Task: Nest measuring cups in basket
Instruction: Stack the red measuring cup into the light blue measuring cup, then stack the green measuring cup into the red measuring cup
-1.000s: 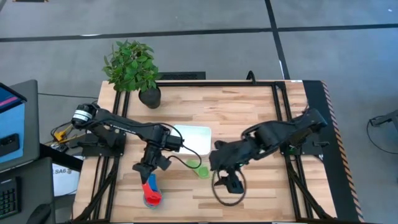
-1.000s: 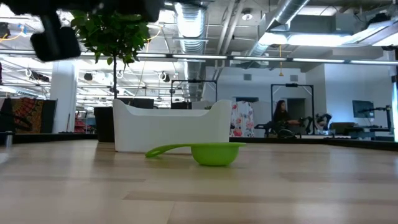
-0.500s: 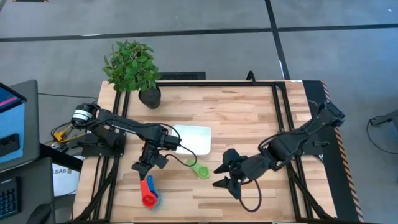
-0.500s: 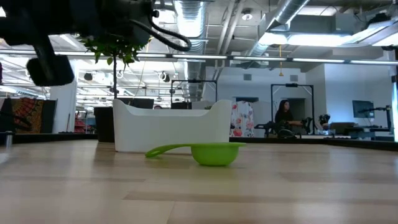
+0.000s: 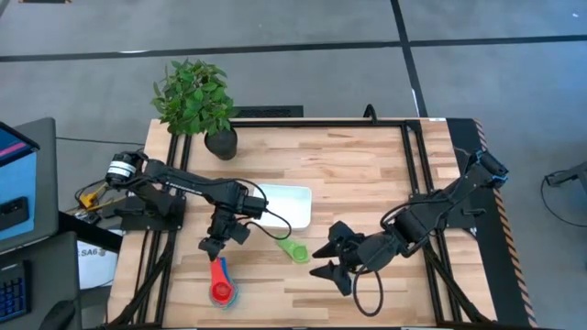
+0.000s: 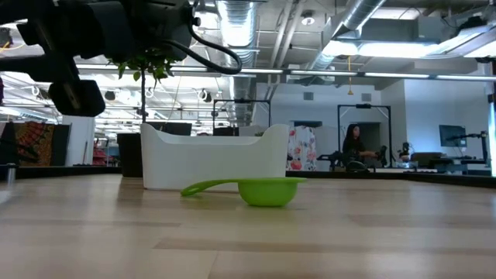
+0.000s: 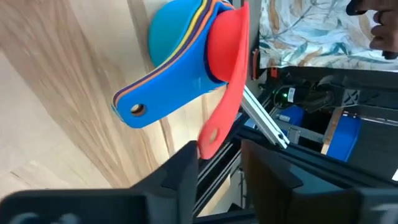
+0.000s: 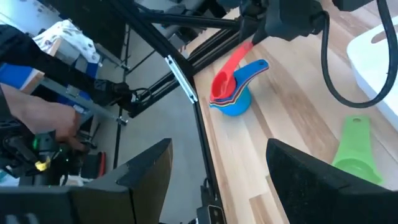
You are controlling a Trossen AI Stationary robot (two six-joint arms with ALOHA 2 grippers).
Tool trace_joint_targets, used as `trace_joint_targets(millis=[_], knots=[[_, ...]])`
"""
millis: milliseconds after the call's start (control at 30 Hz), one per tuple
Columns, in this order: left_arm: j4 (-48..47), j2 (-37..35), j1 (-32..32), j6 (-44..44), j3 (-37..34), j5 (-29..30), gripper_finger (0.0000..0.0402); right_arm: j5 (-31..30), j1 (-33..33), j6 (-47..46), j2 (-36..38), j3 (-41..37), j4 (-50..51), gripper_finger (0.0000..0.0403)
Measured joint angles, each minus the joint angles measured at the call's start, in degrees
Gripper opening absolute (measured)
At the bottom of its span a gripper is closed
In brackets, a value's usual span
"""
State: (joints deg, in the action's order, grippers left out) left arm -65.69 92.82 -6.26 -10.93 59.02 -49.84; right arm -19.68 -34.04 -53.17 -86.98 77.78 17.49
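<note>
Near the desk's (image 5: 367, 174) front-left edge, the nested measuring cups (image 5: 221, 290), red cup (image 7: 225, 43) on top, lie just beneath the left hand (image 5: 215, 246), its fingers slightly parted around nothing. The green cup (image 5: 295, 249) lies beside the white basket (image 5: 286, 203); the right hand (image 5: 323, 258) hovers spread wide.

One white basket (image 5: 286, 203); one potted plant (image 5: 194, 103); one green measuring cup (image 5: 293, 248) lying alone; one nested cup stack (image 5: 221, 287), red on top; two grippers (image 5: 215, 246) (image 5: 332, 261).
</note>
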Motion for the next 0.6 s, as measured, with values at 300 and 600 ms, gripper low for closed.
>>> trace_joint_targets(millis=[300, 600], knots=[[-5.6, 0.0, 0.1, -0.5, 0.4, 8.4, 0.0182, -5.4, 0.0, -2.7, 0.0, 0.0, 2.3, 0.0281], [-2.4, -8.3, 0.6, 4.7, 4.1, 11.6, 0.0169, -5.9, 2.0, -20.5, -6.8, 0.0, 11.6, 0.0281]])
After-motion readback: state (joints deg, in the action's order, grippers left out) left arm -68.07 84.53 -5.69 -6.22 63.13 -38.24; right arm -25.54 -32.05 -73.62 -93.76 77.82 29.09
